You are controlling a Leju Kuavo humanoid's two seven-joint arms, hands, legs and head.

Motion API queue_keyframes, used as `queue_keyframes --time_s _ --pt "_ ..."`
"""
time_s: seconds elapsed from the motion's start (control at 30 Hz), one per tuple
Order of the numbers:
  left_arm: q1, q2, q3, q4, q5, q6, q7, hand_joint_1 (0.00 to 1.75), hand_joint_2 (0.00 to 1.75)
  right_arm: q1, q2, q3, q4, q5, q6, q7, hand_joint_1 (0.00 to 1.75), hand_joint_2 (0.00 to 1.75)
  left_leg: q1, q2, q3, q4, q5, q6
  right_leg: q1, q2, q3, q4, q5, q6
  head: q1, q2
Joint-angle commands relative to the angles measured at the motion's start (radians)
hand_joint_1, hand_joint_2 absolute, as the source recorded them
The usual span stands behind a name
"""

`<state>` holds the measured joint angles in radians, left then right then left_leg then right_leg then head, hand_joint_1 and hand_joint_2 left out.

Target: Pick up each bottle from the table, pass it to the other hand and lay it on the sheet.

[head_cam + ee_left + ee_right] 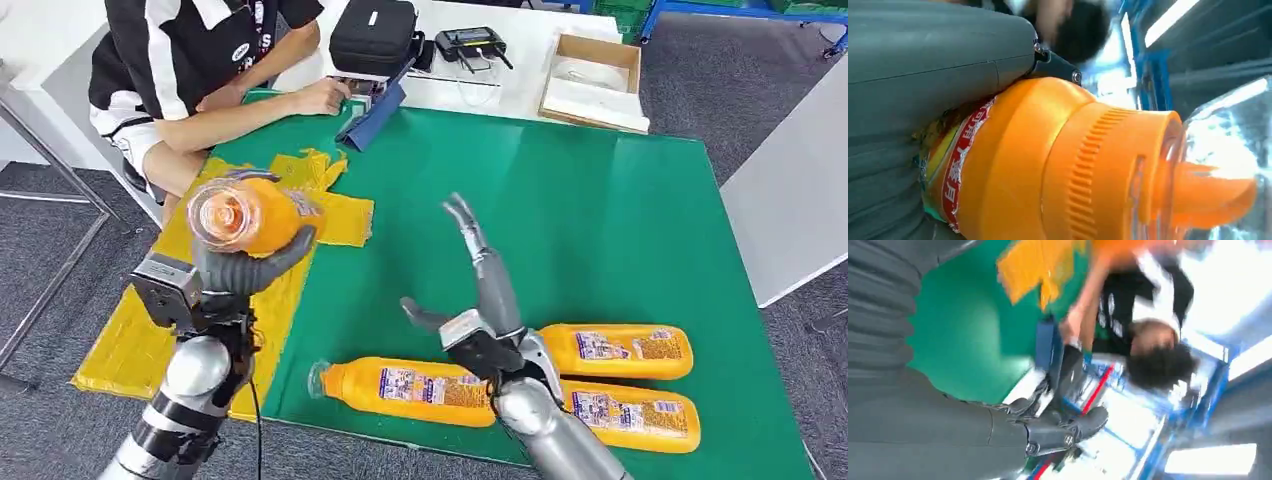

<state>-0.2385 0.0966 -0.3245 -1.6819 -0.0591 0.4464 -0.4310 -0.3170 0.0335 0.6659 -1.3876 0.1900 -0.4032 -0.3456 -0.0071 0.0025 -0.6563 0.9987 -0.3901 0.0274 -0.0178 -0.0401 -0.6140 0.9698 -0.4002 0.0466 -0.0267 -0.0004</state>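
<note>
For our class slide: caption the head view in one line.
Left robot hand holds an orange bottle above the yellow sheet.

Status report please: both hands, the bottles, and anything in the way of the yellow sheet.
Left hand grips orange bottle above yellow sheet. Right hand open, holding nothing. Three bottles lie on green table. Person's arm near sheet's far end.

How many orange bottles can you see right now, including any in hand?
4: one held bottle in the left hand above the yellow sheet; three lying bottles on the green table.
</note>
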Motion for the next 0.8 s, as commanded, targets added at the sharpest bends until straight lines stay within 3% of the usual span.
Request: queue_keyframes --time_s 0.03,0.17,0.2,0.3,0.37,0.4,0.5,0.8 --pt "-0.085 0.074 0.092 0.231 -0.496 0.063 0.107 1.75 1.75 0.165 -0.082 -0.183 -0.374 0.147 -0.048 0.014 0.0 1.75 0.001 -0.004 0.008 0.0 -0.003 -0.002 0.0 -0.001 0.009 0.0 -0.005 -0.002 0.0 0.0" --pt "-0.17 0.117 -0.026 0.392 -0.773 -0.023 0.194 1.75 1.75 0.187 -0.134 -0.215 -0.416 0.3 -0.05 0.073 0.0 1.75 0.0 -0.004 0.003 -0.001 0.0 -0.001 0.0 -0.002 0.004 -0.001 -0.002 -0.001 0.0 0.0" --pt "-0.197 0.137 -0.077 0.448 -0.886 -0.052 0.237 1.75 1.75 0.196 -0.163 -0.225 -0.43 0.387 -0.022 0.121 0.0 1.75 0.001 -0.006 0.008 0.0 -0.002 -0.002 0.0 -0.003 0.009 0.0 -0.004 -0.002 0.0 0.0" --pt "-0.22 0.159 -0.126 0.518 -0.993 -0.078 0.281 1.75 1.75 0.197 -0.198 -0.232 -0.442 0.454 0.028 0.158 0.0 1.75 0.001 -0.006 0.007 0.0 -0.001 -0.002 0.0 -0.003 0.008 -0.001 -0.003 -0.002 0.0 0.0" --pt "-0.248 0.163 -0.161 0.628 -1.097 -0.171 0.381 1.75 1.75 0.2 -0.276 -0.22 -0.473 0.568 0.125 0.222 0.0 1.75 0.001 -0.005 0.008 0.0 -0.002 -0.002 0.0 -0.001 0.01 -0.001 -0.004 -0.003 0.0 0.0" --pt "-0.259 0.146 -0.153 0.713 -1.1 -0.202 0.406 1.75 1.75 0.209 -0.317 -0.23 -0.5 0.558 0.207 0.254 0.0 1.75 0.0 -0.003 0.004 -0.001 -0.001 -0.001 0.0 -0.001 0.005 -0.001 -0.002 -0.001 0.0 0.0" --pt "-0.285 0.097 -0.104 0.859 -1.071 -0.194 0.445 1.75 1.75 0.222 -0.376 -0.298 -0.529 0.622 0.273 0.313 0.0 1.75 -0.001 -0.004 0.007 -0.002 -0.001 -0.001 -0.002 -0.002 0.007 -0.001 -0.002 -0.001 0.0 0.0" --pt "-0.301 0.016 0.015 0.901 -1.001 -0.226 0.483 1.75 1.75 0.211 -0.378 -0.374 -0.505 0.703 0.371 0.363 0.0 1.75 0.0 -0.003 0.01 0.001 -0.004 -0.002 0.0 0.0 0.011 0.0 -0.004 -0.002 0.0 0.0"
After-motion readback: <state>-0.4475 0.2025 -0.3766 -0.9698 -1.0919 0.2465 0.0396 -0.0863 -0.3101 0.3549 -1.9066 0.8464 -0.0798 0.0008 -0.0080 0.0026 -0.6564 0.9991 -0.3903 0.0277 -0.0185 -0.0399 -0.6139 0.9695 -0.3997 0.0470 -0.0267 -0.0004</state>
